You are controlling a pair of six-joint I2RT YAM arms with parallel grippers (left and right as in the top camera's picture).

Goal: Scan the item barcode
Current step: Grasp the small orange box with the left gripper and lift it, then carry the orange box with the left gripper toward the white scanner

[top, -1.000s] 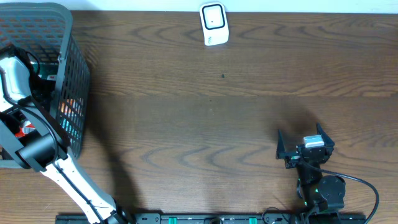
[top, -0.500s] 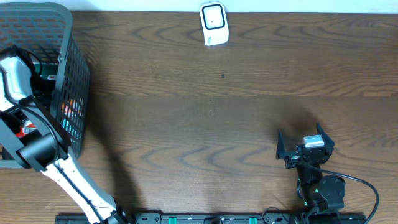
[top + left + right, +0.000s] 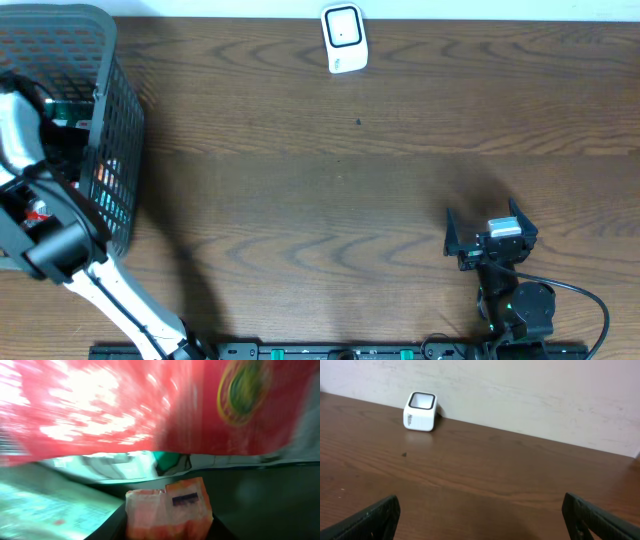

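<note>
I read left claw (image 3: 168, 527) in the dark mesh basket (image 3: 118, 130) at 9 o'clock as clenched on a small orange foil packet (image 3: 167, 505), white box scanner (image 3: 343, 38) sits 2 o'clock from there, right claw (image 3: 482, 520) released and farther off

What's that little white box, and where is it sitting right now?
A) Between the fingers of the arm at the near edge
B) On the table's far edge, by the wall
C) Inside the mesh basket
B: the white box stands by itself on the bare wood of the table at its far edge against the wall, well apart from the basket.
</note>
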